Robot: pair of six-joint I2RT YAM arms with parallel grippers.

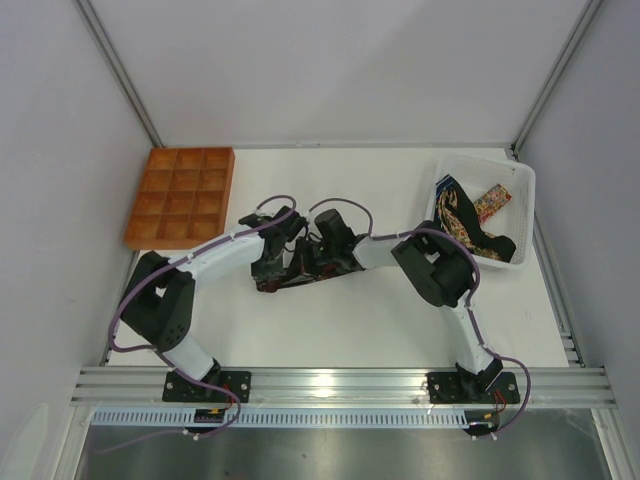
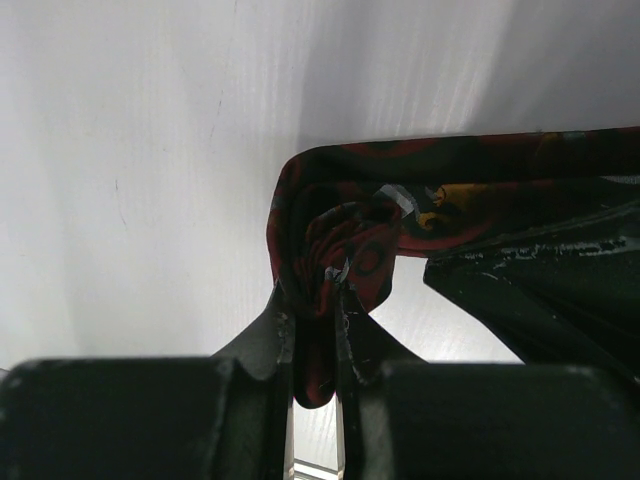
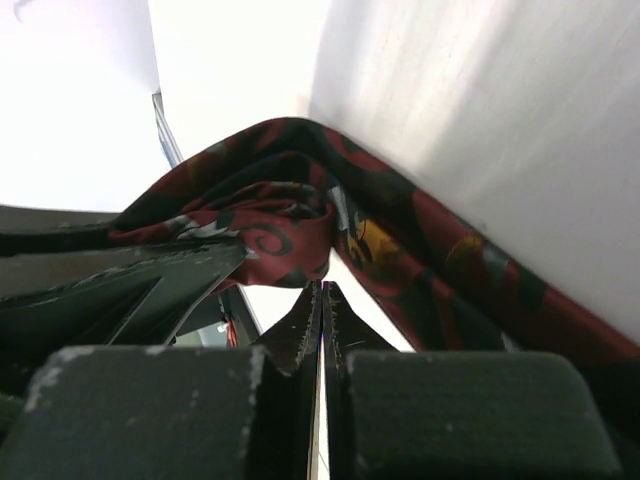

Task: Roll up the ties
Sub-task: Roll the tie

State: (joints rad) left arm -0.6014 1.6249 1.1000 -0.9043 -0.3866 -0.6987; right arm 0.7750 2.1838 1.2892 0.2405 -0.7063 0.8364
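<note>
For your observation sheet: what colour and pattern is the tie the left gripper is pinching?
Dark red tie with black and gold motifs; clearest in right wrist view.

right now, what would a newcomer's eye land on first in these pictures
The maroon patterned tie bunched in the middle of the table grabs the eye. The left end effector is shut on a fold of it, and the right end effector is closed right under it. Next come the white basket at the far right holding more ties, and the orange tray at the far left.
</note>
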